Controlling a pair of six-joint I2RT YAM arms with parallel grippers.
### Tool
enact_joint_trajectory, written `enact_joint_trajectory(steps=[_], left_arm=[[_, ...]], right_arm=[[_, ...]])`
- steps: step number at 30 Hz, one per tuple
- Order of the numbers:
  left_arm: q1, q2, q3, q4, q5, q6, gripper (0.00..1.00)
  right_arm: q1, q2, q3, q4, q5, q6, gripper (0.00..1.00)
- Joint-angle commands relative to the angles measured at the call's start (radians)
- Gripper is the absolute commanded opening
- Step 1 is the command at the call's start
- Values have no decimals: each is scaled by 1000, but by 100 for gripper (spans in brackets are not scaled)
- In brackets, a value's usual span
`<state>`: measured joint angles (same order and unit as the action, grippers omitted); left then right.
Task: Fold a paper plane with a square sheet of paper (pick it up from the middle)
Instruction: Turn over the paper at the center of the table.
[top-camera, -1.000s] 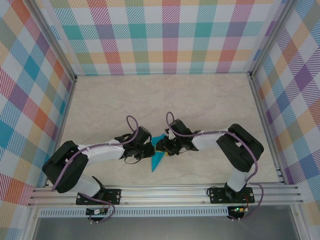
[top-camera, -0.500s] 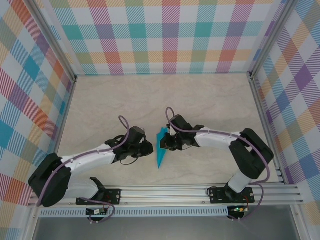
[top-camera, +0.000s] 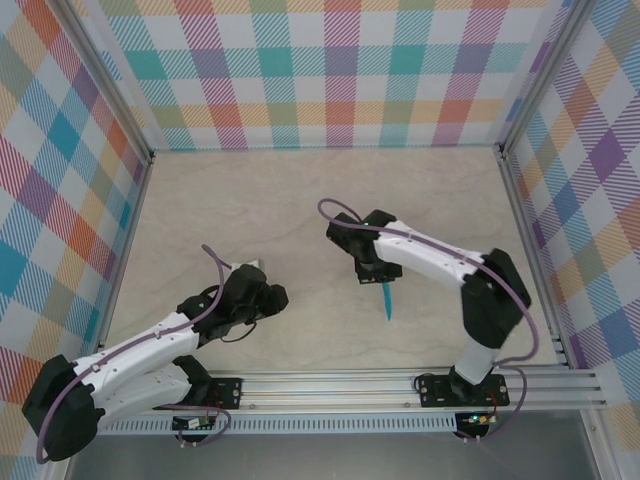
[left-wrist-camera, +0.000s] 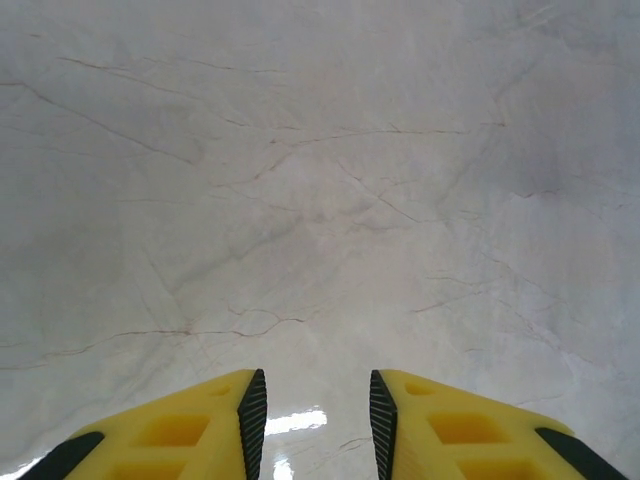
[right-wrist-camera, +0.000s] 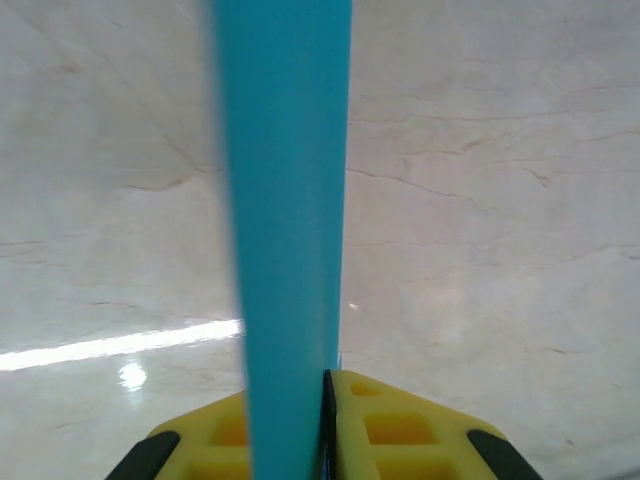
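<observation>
**Item 1: paper plane** (top-camera: 386, 300). Teal paper, folded narrow. From above it shows edge-on as a thin sliver hanging tip-down, right of the middle of the front rail (top-camera: 330, 385) and clear of it. In the right wrist view it is a tall teal band (right-wrist-camera: 285, 230) rising out of the fingers. Whether its tip touches the table (top-camera: 300, 190) cannot be told.

**Item 2: right gripper** (top-camera: 374, 274). Clamped on the plane's upper end, on the far side of it from the rail. In its own camera the yellow jaws (right-wrist-camera: 325, 385) are pressed together with the paper between them.

**Item 3: left gripper** (top-camera: 258, 287). Jaws parted and holding nothing, with bare table in the gap (left-wrist-camera: 318, 395). It sits left of the rail's middle, well apart from the plane.

**Change noted.** A second ago both grippers met at the paper near the rail's middle, where it lay broader and flatter. Since then the left has let go and drawn back towards the rail's left end. The right has lifted the plane away to the right.

**Bearing on task.** The two-handed creasing looks finished, and the plane now depends on one grip alone. What probably remains is setting it down.
</observation>
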<state>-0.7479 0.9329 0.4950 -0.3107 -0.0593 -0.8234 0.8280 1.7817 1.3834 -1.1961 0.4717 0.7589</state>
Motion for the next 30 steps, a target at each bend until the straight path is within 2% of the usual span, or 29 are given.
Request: enact_joint_trajectory(steps=[1,6,9,13,16,20,22,24,28,30], left_arm=[[13,-39,-6,-52,-49,-17,36],[15,-86,-9,-88,-63,-17,38],[15,-100,-10,-101,-61,-17,39],[18,-104,-14,-102,-46,-14,41],[21,-94,-16,-83,-27,-12,42],[23,-69,-13,-62,-6,-9,43],[22,-55,-10,-49,8,-6,43],[22,-41,-9,-28,28,-3,44],[22,8,-1,16,72,-4,44],[23,38,5,24,96,-6,45]], right_arm=[[55,167,96,-158,58,35,13],[136,386,291,-88,-103,5,17],[160,436,362,-16,-237,-15,22],[169,326,282,179,-386,-52,48],[167,186,177,301,-432,-76,66],[143,-16,-6,457,-491,-84,75],[112,-126,-126,550,-544,-77,73],[60,-225,-251,658,-607,-54,66],[-61,-375,-499,886,-801,-12,38],[-84,-406,-562,951,-869,-9,26]])
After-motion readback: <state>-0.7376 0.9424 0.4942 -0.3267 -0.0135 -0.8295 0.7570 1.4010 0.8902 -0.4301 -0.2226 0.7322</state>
